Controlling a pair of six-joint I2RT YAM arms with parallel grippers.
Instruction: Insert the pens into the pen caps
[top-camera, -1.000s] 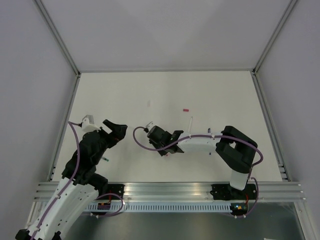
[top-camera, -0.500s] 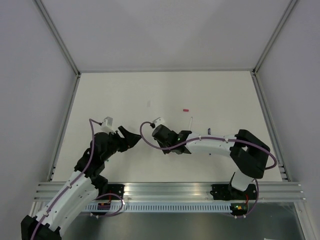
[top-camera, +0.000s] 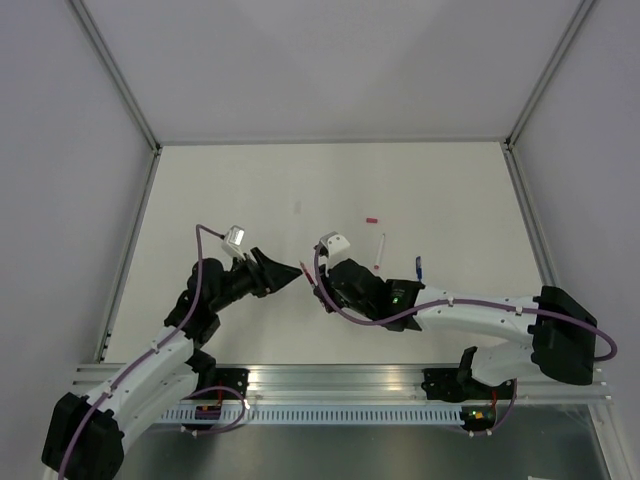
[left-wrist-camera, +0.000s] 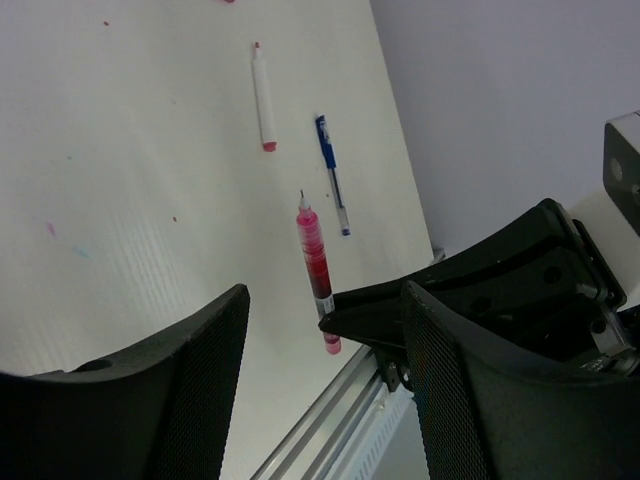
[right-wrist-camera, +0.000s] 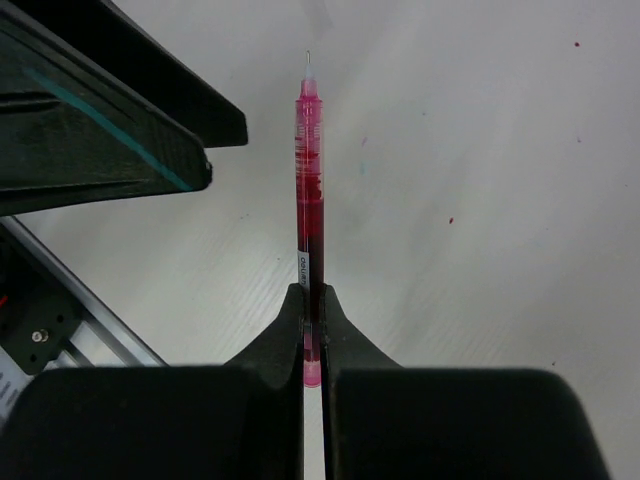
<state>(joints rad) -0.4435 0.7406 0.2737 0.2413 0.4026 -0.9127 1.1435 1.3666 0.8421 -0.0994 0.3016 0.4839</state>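
Note:
My right gripper (right-wrist-camera: 312, 310) is shut on the rear end of a red pen (right-wrist-camera: 308, 170), whose bare tip points away from the wrist above the table. In the top view this gripper (top-camera: 318, 282) sits right next to my left gripper (top-camera: 298, 272), which faces it. The left gripper (left-wrist-camera: 325, 400) is open with nothing gripped; the red pen (left-wrist-camera: 315, 255) shows in the gap between its fingers. A whitish pen (top-camera: 380, 250) with a red end, a blue pen (top-camera: 418, 267) and a red pen cap (top-camera: 372, 217) lie on the table beyond.
The aluminium rail (top-camera: 340, 380) runs along the table's near edge, nearer than both grippers. One dark left finger (right-wrist-camera: 100, 110) fills the upper left of the right wrist view, close to the pen. Grey walls enclose the table's other sides.
The right gripper closed on the red pen and lifted it. The left arm swung right to meet it, its jaws narrowing.

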